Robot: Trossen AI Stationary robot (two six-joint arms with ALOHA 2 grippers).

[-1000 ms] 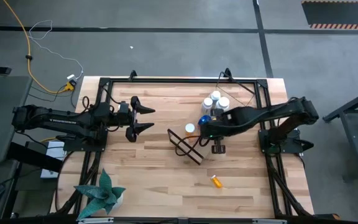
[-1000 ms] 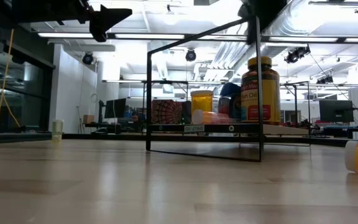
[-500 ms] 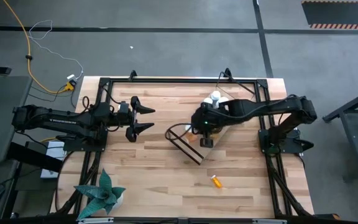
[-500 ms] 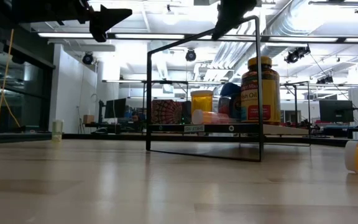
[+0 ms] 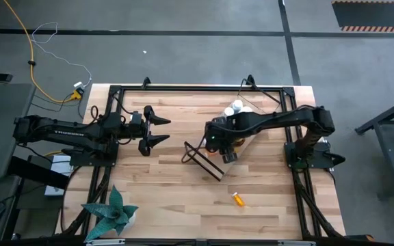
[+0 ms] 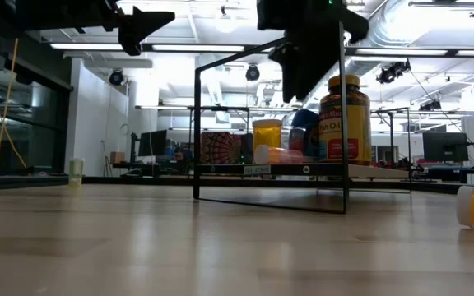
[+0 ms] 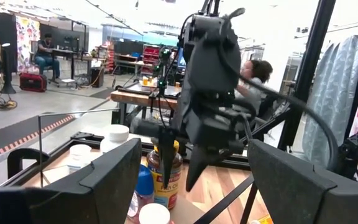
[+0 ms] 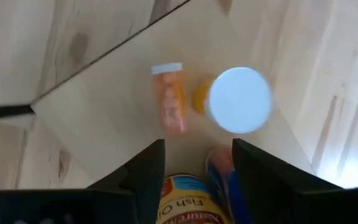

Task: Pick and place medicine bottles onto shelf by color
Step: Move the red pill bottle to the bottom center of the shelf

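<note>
The shelf (image 5: 211, 164) stands mid-table: a light board (image 8: 117, 124) in a black wire frame. On it stand an amber bottle with a yellow cap (image 6: 344, 123), a blue bottle (image 6: 307, 123) and an orange bottle with a white cap (image 8: 238, 99). A small orange bottle (image 8: 171, 102) lies on its side. My right gripper (image 8: 197, 144) hangs open above them, pointing down, with the amber bottle (image 8: 188, 199) just below its fingers. My left gripper (image 5: 163, 131) waits open at the left.
White bottles (image 5: 237, 107) stand on the far end of the shelf. One orange bottle (image 5: 239, 199) lies on the table toward the near edge. A potted plant (image 5: 115, 212) sits at the near left corner. Black frame rails (image 5: 183, 87) border the tabletop.
My right gripper has gone from the shelf's right end toward the table's left, over the shelf, and has come down. It has also rolled about its own axis. The bottles on the shelf have stayed where they were.
</note>
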